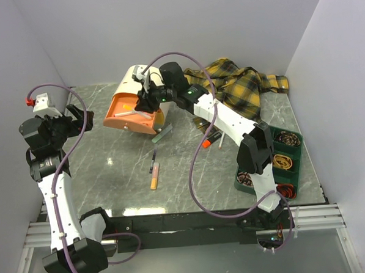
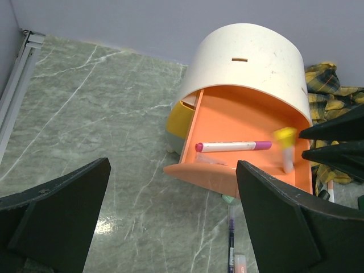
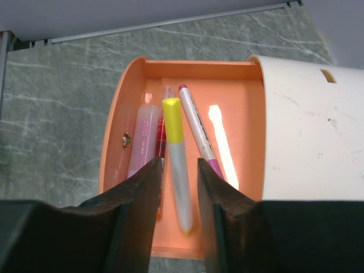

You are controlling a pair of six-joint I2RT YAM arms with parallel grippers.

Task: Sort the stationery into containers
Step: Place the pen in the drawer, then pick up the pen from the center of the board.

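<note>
Overhead only, dark green tray (image 1: 298,150), rubber bands (image 1: 283,162)

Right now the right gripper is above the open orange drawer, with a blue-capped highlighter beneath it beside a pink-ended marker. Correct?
No: the highlighter has a yellow cap, not blue, as the right wrist view shows. The right gripper, open orange drawer and pink-ended marker are as stated.

We find bare table (image 1: 104,159) open for passage between the left tool (image 1: 79,119) and the drawer box (image 1: 130,78), while the right tool (image 3: 179,162) hangs over the orange drawer (image 3: 199,69), barring its mouth, and loose pens (image 1: 154,176) lie in front.
</note>
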